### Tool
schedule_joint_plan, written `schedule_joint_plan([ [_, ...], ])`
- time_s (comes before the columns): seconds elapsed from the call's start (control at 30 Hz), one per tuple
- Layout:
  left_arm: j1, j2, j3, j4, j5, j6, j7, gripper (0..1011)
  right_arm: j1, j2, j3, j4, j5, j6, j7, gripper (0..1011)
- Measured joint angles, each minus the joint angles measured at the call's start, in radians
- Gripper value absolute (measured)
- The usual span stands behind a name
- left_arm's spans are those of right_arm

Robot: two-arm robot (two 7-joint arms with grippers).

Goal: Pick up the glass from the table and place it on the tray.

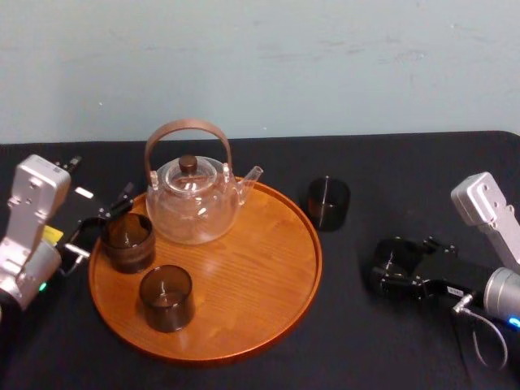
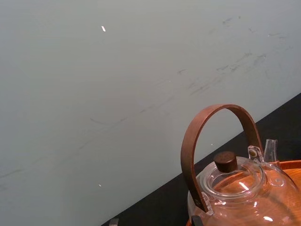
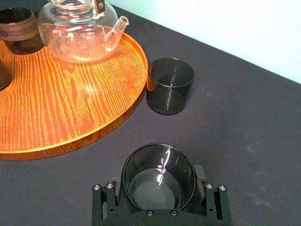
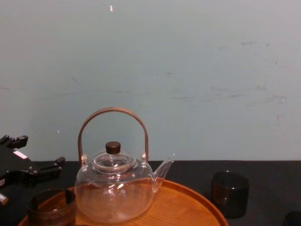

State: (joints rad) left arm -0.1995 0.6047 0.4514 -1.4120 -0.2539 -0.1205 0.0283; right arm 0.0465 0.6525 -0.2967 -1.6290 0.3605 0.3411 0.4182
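Right pincer (image 3: 159,193) grips a glass (image 3: 159,167) near the tabletop's (image 1: 390,166) right edge. It is likely thin, slick and brittle, so squeeze mid-wall lightly. Left pincer (image 1: 99,225) gapes beside the tray (image 1: 244,272).

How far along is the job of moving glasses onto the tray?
Done: two glasses stand on the tray by the teapot; the left gripper sits open beside one. In hand: the right gripper clasps a third glass off the tray. Left: set it down, then probably fetch the fourth glass from the table.
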Motion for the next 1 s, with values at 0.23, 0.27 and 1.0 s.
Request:
schedule_joint_plan([
  [0.23, 0.000, 0.000, 0.000, 0.000, 0.000, 0.000, 0.000, 1001, 0.000, 0.001, 0.001, 0.000, 0.001, 0.001, 0.000, 905],
  [0.27, 0.000, 0.000, 0.000, 0.000, 0.000, 0.000, 0.000, 1001, 0.000, 0.001, 0.001, -0.001, 0.002, 0.001, 0.000, 905],
  [1.0, 0.000, 0.000, 0.000, 0.000, 0.000, 0.000, 0.000, 1001, 0.029, 0.011, 0.001, -0.023, 0.041, -0.039, 0.054, 905],
])
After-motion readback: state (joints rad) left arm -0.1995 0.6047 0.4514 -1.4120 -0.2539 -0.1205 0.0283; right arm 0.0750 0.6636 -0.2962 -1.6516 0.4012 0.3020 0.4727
